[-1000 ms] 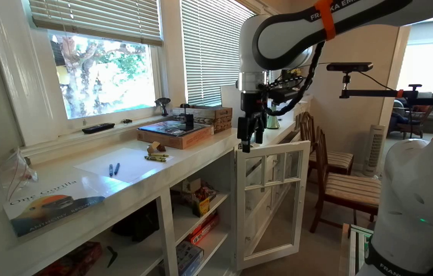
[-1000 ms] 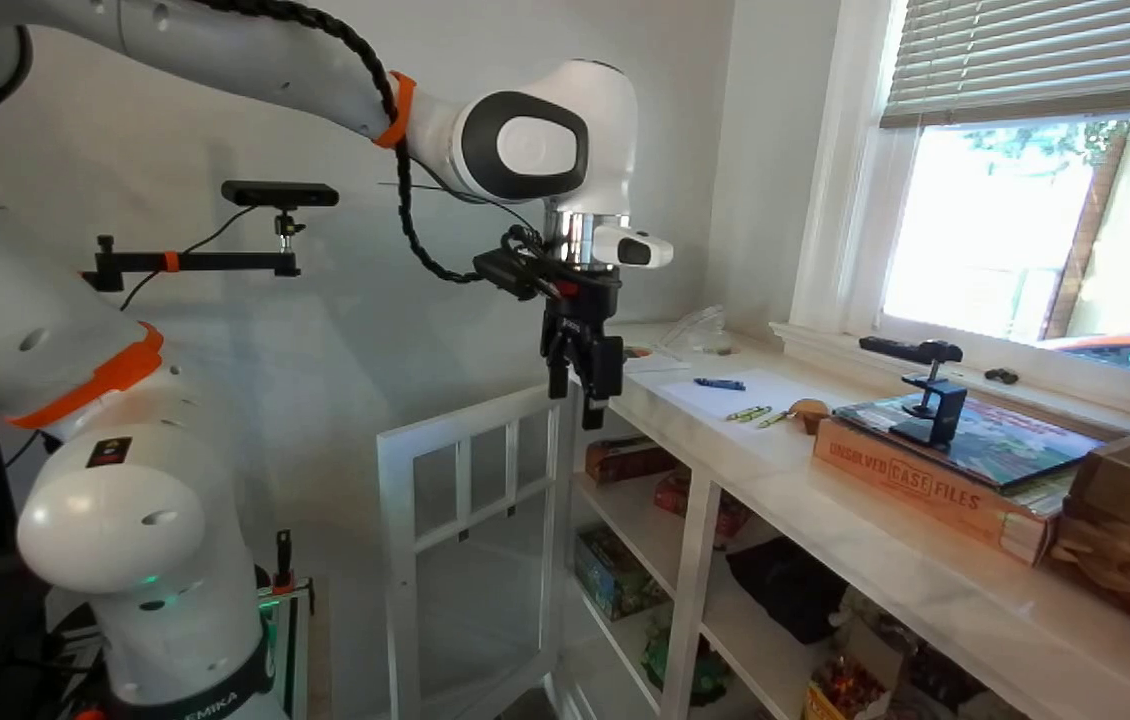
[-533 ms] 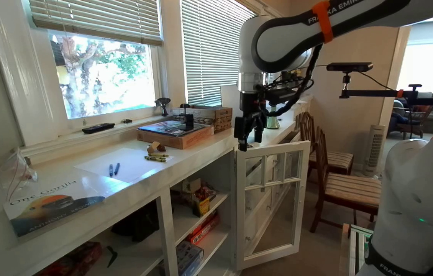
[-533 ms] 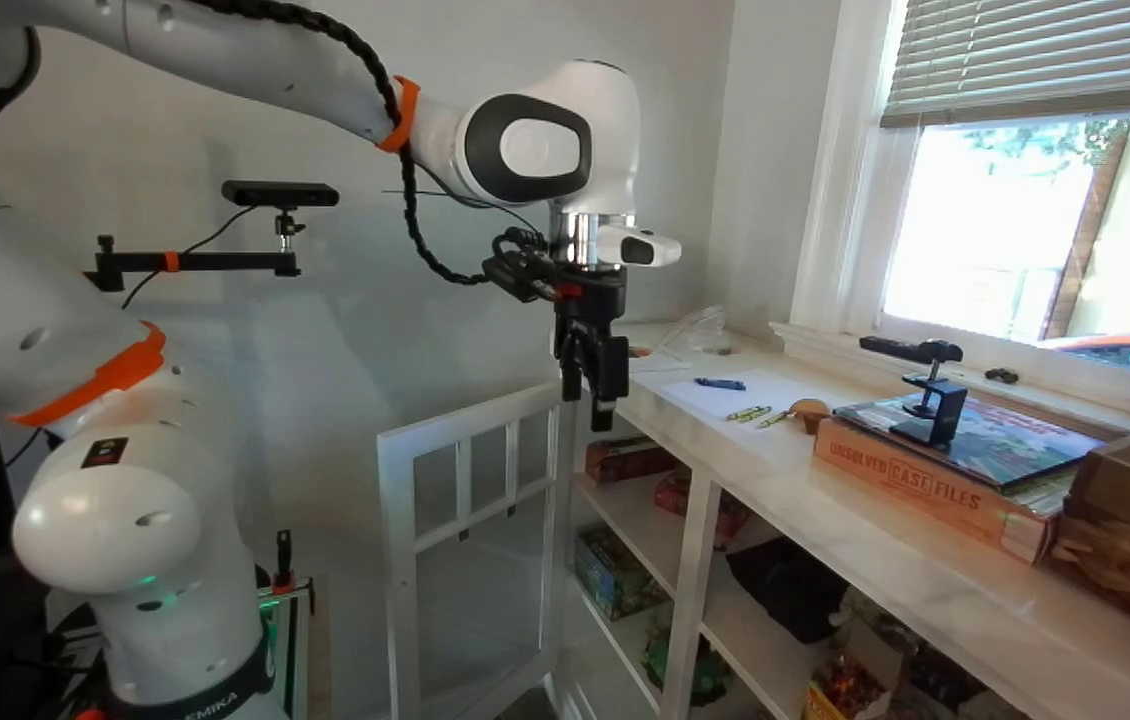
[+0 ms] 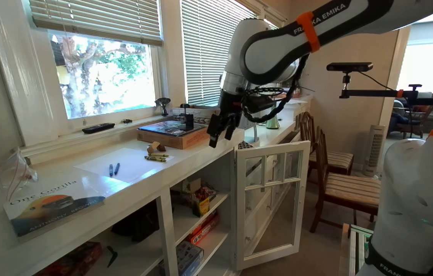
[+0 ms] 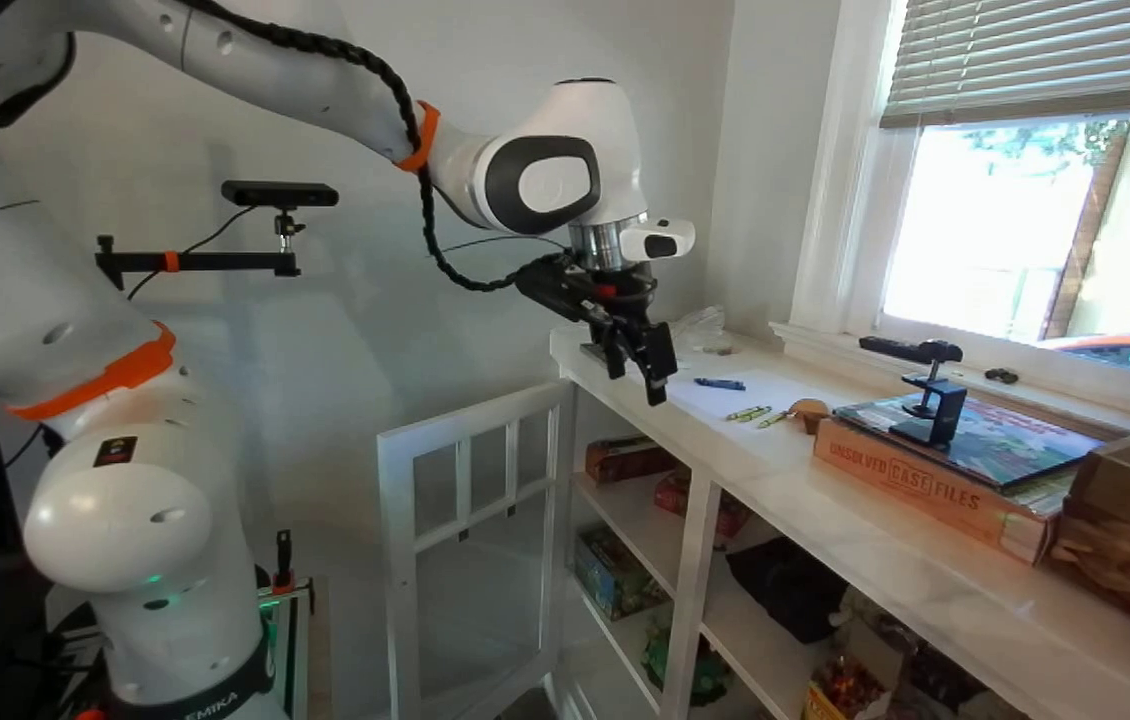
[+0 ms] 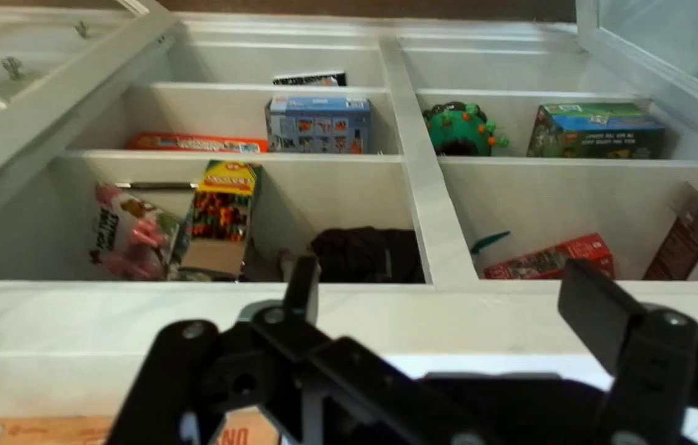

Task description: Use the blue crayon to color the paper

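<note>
The paper [image 5: 97, 165] is a flat white sheet on the counter, visible in both exterior views; a strip of the paper [image 7: 491, 364] shows between the fingers in the wrist view. Side by side on it lie a short blue crayon [image 5: 117, 168] and a similar dark blue stick [image 5: 110, 170], hard to tell apart by shade. In an exterior view, the blue crayons [image 6: 720, 384] overlap; the wrist view does not show them. My gripper [image 5: 221, 137] is tilted in the air near the counter's front edge, apart from paper and crayons. Its fingers [image 7: 599, 309] stand wide apart, holding nothing.
Several yellow-green crayons [image 5: 156, 157] and a torn brown cardboard piece [image 5: 156, 147] lie at the paper's edge. An orange box [image 6: 925, 490] bears books and a clamp [image 6: 937, 400]. A gorilla book [image 5: 51, 207] lies beyond. The cabinet door [image 5: 274, 199] stands open below.
The gripper has moved toward the counter and the paper and has tilted from nearly upright. Its jaws have stayed wide. The crayons and paper have not moved.
</note>
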